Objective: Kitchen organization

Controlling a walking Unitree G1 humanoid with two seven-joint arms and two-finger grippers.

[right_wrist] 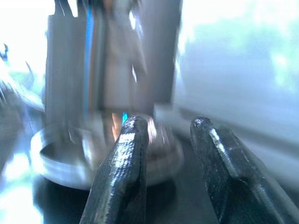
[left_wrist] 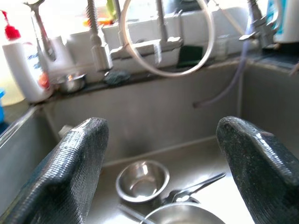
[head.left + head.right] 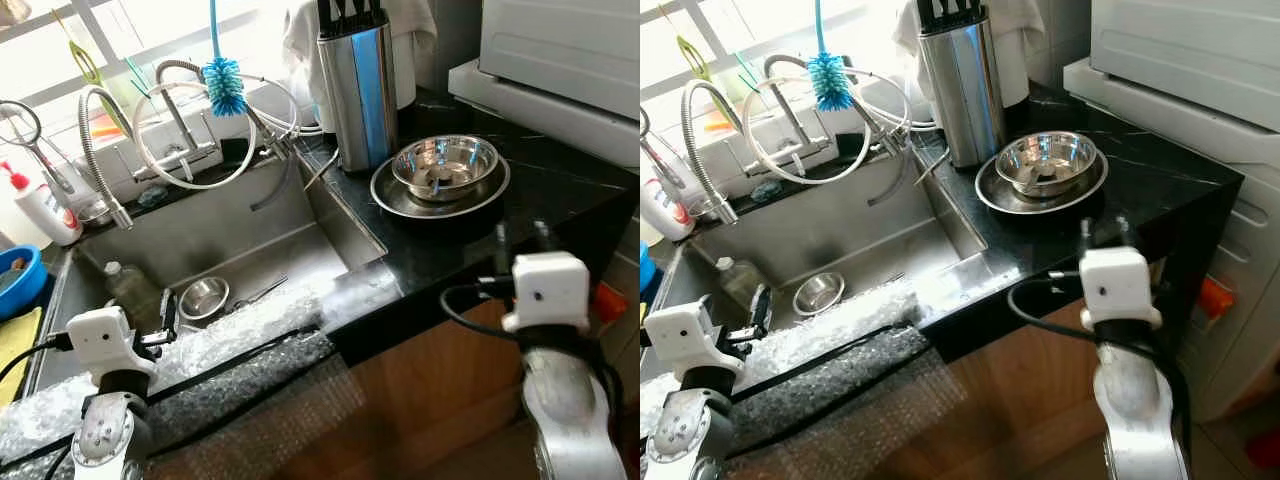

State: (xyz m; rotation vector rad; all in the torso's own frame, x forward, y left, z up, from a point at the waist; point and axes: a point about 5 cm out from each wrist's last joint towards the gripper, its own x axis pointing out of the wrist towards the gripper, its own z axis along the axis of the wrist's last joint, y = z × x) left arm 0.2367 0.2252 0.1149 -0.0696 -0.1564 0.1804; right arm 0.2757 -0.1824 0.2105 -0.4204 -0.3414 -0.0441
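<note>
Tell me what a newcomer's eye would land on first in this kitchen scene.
Probably the bright blue bottle brush hanging over the faucets behind the sink, and the steel knife block on the black counter. Beside the block, a steel bowl sits in a wider steel plate, with the right gripper close in front. A small steel bowl lies in the sink.

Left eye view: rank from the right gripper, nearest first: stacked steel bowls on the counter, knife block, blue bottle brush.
Measured from the right gripper:
1. Stacked steel bowls, on the black counter just ahead of it.
2. Knife block, behind the bowls, toward the sink.
3. Blue bottle brush, hanging over the sink's back edge.
</note>
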